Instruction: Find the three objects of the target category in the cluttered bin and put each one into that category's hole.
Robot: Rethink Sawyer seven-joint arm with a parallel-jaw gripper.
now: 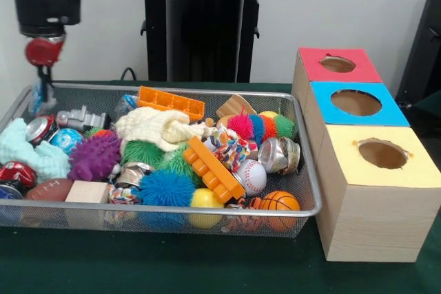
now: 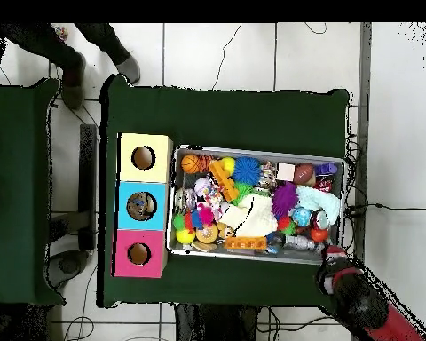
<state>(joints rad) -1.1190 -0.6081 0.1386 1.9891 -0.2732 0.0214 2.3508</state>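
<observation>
A wire bin [image 2: 341, 162] packed with toys lies on a green table [image 2: 252, 115]. Just left of it stand three boxes in a column, each with a round hole: yellow box [image 2: 144, 157], blue box [image 2: 141, 206], pink box [image 2: 138, 254]. The red and black arm [image 2: 367, 306] reaches toward the bin's lower right corner. A person's feet [image 2: 74, 71] show at the upper left.

I count three wooden boxes with round holes: red-topped [image 1: 335, 67], blue-topped [image 1: 355, 104], yellow-topped [image 1: 381, 163]. In one wire mesh bin [image 1: 303, 170] lie two orange plastic bricks [image 1: 213, 169] [image 1: 171, 102] and two plain wooden blocks [image 1: 87, 192] [image 1: 236, 106].
</observation>
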